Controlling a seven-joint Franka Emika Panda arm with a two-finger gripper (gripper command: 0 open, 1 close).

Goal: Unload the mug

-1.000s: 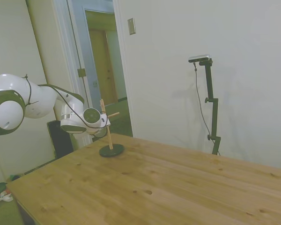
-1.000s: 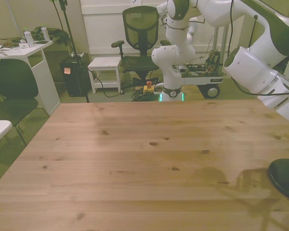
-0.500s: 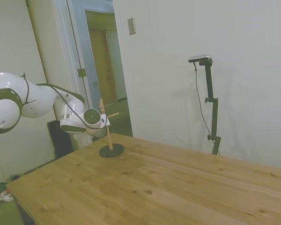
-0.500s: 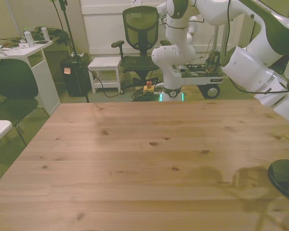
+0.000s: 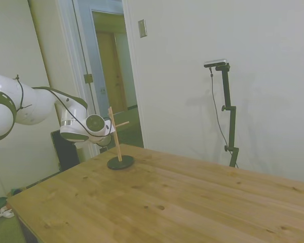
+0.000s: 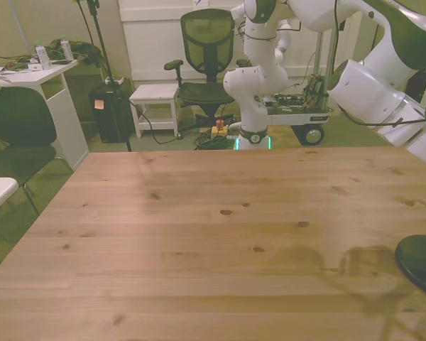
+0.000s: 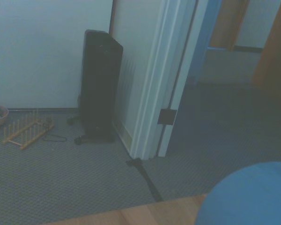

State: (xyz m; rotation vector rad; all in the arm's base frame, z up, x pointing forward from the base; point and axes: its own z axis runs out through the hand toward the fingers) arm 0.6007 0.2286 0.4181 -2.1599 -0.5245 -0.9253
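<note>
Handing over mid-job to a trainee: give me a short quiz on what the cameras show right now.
1. True or false: the peg stand stands upright on the wooden table.
2. In the wrist view, the blue mug shows: A) whole and sharp; B) only in part, blurred and close; C) not at all.
3. In the side view, what hangs on the stand's side peg that points away from the arm?
Key: 1 true; 2 B; 3 nothing.
</note>
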